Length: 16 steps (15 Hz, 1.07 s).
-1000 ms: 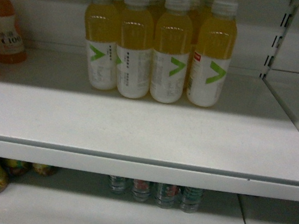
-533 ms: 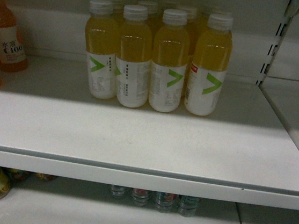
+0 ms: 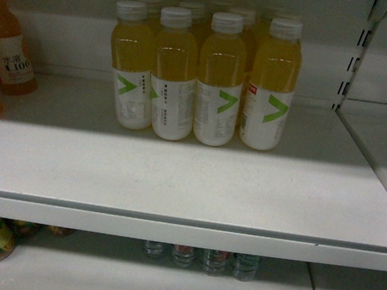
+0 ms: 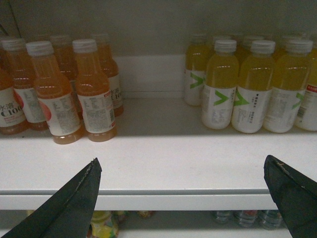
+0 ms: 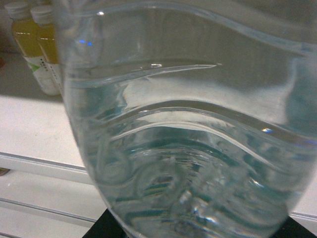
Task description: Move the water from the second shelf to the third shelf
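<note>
White metal shelf carried yellow juice bottles at 12 o'clock. Right tool apparently held the clear ribbed plastic water bottle; left tool stood wide. Recommended: set it upright on bare shelf at 6 o'clock.

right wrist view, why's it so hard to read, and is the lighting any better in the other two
Right wrist view: a clear ribbed water bottle fills the frame, too close, soft, with small glints. Head view: dim, a shadow band behind the yellow drink bottles, brighter shelf front. Left wrist view: also dim, dark left tool fingertips at the bottom corners.
</note>
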Motion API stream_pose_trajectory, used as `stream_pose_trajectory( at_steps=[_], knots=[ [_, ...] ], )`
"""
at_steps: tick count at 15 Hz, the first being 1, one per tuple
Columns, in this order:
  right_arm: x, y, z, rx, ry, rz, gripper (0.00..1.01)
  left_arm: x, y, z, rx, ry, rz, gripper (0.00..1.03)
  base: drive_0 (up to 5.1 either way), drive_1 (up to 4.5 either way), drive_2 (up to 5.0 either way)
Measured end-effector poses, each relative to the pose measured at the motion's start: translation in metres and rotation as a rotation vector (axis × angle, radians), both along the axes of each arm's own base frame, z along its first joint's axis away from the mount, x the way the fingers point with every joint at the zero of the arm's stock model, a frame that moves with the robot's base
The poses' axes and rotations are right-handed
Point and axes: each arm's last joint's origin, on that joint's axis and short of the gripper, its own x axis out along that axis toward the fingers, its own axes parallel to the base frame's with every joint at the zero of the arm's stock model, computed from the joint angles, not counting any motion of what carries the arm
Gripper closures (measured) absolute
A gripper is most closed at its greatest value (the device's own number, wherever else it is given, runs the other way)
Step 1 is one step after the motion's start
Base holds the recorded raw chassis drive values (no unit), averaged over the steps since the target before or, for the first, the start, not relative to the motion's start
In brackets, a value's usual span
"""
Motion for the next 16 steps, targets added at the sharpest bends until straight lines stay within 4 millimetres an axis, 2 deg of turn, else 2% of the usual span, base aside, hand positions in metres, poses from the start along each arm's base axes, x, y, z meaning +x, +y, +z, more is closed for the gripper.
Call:
stream_pose_trajectory(
  at_steps=[16],
  knots=[
    [0.0002,-0.0008,-0.0005,-0.001,0.004,-0.006,0.62,0.0,0.0,-0.0003,0.0,0.003,0.0,0.05,-4.9,2.48,2.5]
  ],
)
